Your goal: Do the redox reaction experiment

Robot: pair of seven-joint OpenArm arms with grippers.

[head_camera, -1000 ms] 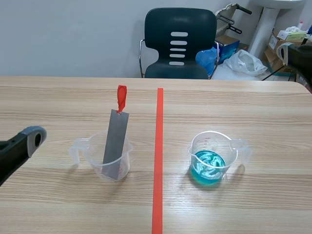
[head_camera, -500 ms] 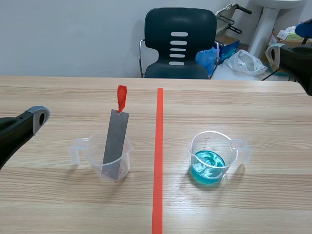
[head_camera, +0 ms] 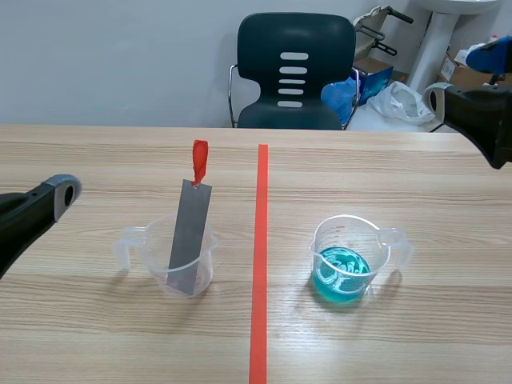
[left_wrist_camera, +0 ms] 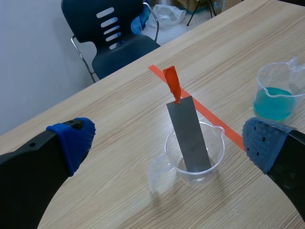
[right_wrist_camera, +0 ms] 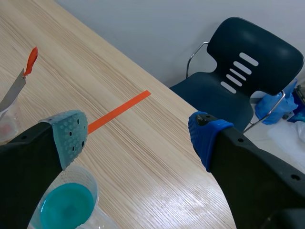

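Grey strip (head_camera: 190, 236) (red-tipped) leans in a clear cup (head_camera: 206, 268) left of the tape (head_camera: 260, 240), midway between the table's (head_camera: 400, 168) near and far edges. A beaker (head_camera: 348, 260) of blue liquid stands right of the tape. Left gripper (left_wrist_camera: 167, 142) — spread wide, holding nothing — sits at the left edge; right gripper (right_wrist_camera: 136, 136), only partly open and empty, is over the far right corner.

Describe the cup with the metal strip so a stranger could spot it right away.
On the wooden table, an orange-red tape line runs down the middle. The cup stands on the left arm's side of that line, clear plastic with a handle. Unlike the other cup, which holds blue liquid, it has a grey metal strip with a red tip leaning in it.
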